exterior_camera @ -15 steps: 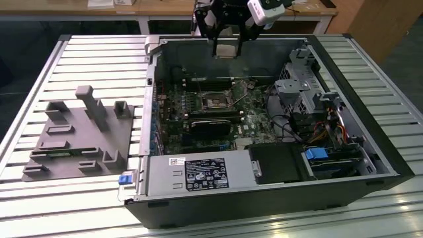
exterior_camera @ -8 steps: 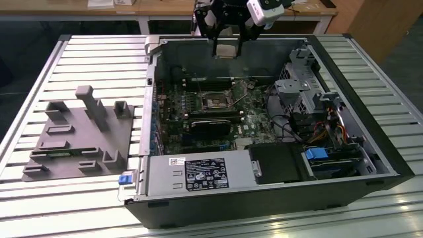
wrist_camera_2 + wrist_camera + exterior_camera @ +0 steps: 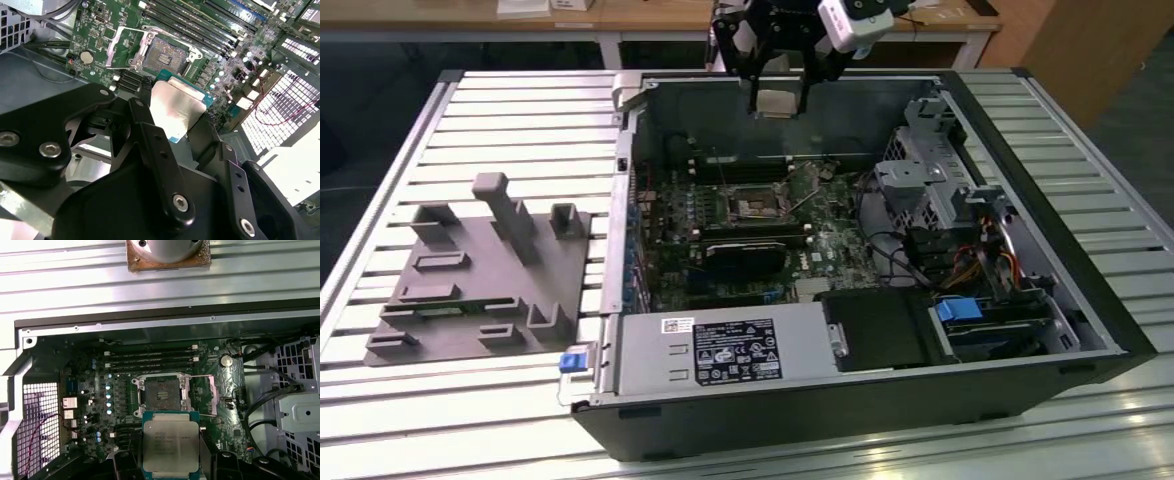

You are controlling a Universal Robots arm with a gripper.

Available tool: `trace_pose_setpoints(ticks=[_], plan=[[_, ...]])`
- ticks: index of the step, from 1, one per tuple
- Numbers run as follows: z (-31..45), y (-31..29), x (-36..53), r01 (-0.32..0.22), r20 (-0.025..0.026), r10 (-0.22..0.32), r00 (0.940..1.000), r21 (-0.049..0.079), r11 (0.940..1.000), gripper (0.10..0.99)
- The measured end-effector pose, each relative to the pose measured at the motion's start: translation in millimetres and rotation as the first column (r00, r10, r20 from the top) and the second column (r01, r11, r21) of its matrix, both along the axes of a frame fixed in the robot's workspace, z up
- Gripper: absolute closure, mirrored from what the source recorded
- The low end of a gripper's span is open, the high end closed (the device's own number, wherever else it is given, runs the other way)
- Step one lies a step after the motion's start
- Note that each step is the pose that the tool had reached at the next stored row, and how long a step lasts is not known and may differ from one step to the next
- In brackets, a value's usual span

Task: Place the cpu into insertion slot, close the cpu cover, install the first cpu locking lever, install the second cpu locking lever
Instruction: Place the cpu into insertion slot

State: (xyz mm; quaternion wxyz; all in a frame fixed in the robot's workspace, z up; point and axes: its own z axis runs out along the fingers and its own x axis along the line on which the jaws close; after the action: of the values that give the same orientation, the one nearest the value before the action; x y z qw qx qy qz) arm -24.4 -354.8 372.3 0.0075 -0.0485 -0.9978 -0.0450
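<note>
Gripper: black two-finger gripper [image 3: 778,97] clamped on the flat square silvery-topped cpu [image 3: 170,445], held in the air.
Slot: square black insertion slot [image 3: 161,394] empty (thin silvery cpu cover [image 3: 205,395] lies flipped open).
Progress: nothing seated, by my reading; all four steps left.

Even, bright room light; glare whitens the cpu [image 3: 175,112] in the second wrist view; the case [image 3: 854,415] interior lies shadowed.

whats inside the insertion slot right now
No chip: the insertion slot shows only its bare dark contact field in both wrist views, with the cpu cover swung open beside it. The cpu is clamped in the pincer, clear of the slot. Nothing covers the slot's inside.
</note>
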Motion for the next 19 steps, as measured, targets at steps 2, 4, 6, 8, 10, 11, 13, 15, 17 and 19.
trace_pose_setpoints(ticks=[2,4,6,8,10,11,13,15,17,19], plan=[[0.0,0.0,0.0,0.005,0.0000,-0.005,1.0000,0.000,1.0000,0.545],[0.0,0.0,0.0,0.010,0.0000,-0.010,0.9999,0.000,0.9999,0.545],[0.0,0.0,0.0,0.016,-0.0001,-0.016,0.9999,0.000,0.9999,0.545],[-0.1,0.0,0.0,0.022,0.0000,-0.022,0.9998,0.000,0.9998,0.545],[-0.1,0.0,0.0,0.028,0.0000,-0.028,0.9996,0.000,0.9996,0.545],[-0.1,0.0,0.0,0.031,0.0000,-0.031,0.9995,0.000,0.9995,0.545],[-0.1,0.0,0.0,0.038,0.0000,-0.038,0.9993,0.000,0.9993,0.545],[-0.1,0.0,0.0,0.045,0.0000,-0.045,0.9990,0.000,0.9990,0.545],[-0.2,0.0,0.0,0.051,0.0000,-0.051,0.9987,0.000,0.9987,0.545],[-0.2,0.0,0.0,0.057,0.0000,-0.057,0.9984,0.000,0.9984,0.545]])
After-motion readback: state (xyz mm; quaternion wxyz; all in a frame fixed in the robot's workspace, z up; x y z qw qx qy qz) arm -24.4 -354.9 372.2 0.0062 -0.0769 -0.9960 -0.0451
